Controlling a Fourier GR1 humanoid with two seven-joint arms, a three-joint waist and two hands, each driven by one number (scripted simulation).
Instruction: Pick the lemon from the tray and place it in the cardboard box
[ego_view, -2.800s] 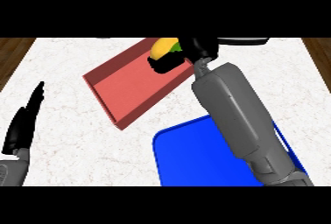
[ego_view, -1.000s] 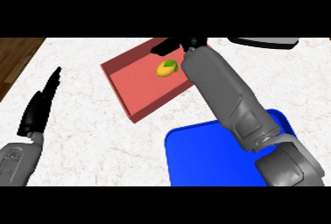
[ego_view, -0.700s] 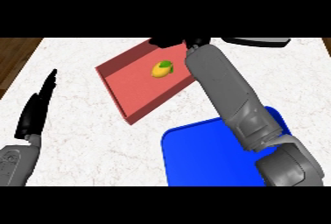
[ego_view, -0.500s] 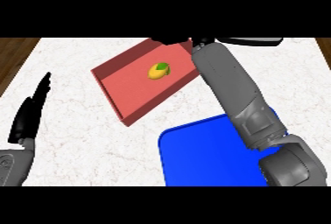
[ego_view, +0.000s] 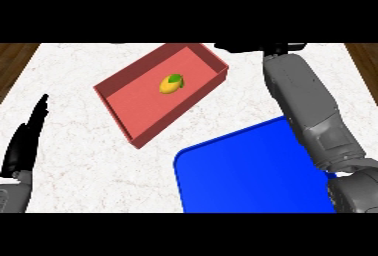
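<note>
White marble counter (ego_view: 88, 165) — a lemon (ego_view: 170, 84) is seen in the red box (ego_view: 133, 107); left hand (ego_view: 26, 137) is held straight-fingered, right hand's (ego_view: 255, 47) fingers cannot be told.

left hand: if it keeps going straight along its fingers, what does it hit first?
Probably nothing. The left hand points up the view along the bare counter, and its line passes left of the red box holding the lemon. The way looks free to the counter's far edge, though height is unclear.

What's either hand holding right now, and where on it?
Nothing is held. The lemon lies alone in the box. The left hand rests open at the left edge. The right hand is right of the box, at the far edge of the view; its fingers cannot be made out.
</note>
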